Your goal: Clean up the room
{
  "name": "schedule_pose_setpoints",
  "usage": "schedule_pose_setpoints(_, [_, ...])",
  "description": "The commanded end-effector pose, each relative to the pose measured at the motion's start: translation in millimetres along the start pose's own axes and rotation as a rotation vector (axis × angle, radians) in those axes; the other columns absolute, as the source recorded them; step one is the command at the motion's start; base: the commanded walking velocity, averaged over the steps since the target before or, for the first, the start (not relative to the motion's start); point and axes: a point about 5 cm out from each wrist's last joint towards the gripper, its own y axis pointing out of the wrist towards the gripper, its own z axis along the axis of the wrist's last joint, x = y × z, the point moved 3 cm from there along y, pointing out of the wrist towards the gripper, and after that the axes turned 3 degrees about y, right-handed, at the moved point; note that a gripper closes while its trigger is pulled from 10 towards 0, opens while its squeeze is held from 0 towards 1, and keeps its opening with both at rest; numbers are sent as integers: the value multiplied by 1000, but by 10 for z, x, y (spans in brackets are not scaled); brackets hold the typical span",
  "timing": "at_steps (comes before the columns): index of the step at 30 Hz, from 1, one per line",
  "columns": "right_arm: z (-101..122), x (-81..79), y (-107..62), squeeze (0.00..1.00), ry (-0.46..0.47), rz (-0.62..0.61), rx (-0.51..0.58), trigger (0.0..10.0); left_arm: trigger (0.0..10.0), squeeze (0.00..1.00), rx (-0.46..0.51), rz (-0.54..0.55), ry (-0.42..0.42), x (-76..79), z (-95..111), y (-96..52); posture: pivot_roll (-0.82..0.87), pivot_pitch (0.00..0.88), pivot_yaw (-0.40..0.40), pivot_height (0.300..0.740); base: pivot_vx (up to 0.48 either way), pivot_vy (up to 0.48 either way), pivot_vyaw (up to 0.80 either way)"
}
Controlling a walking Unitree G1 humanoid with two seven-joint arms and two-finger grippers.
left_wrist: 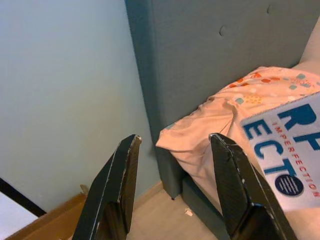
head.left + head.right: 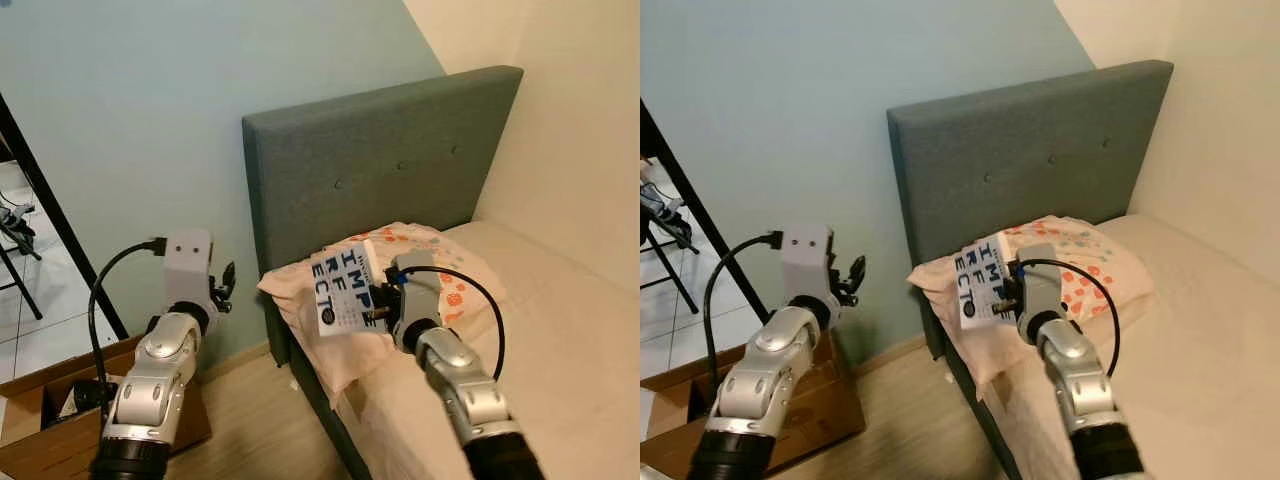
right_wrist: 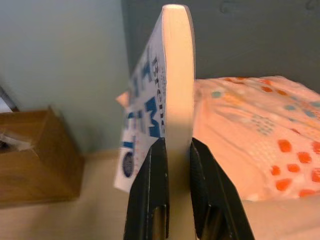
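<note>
Our right gripper has its fingers clenched on the book, centre frame over the pillow. Our left gripper is released. We should keep the book level while carrying it.

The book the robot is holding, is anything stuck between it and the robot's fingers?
No. The right gripper is shut straight on the book: one black finger presses each cover, nothing between. It holds the book above the spotted pillow by the grey headboard. The left gripper hangs open beside the bed.
</note>
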Motion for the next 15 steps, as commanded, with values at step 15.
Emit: schedule_pose_setpoints(15, [357,346,-441,0,-618,548,-124,10000,10000,0,80,-595,163,380,-10,-243,-114,0,61,740,0,0,0])
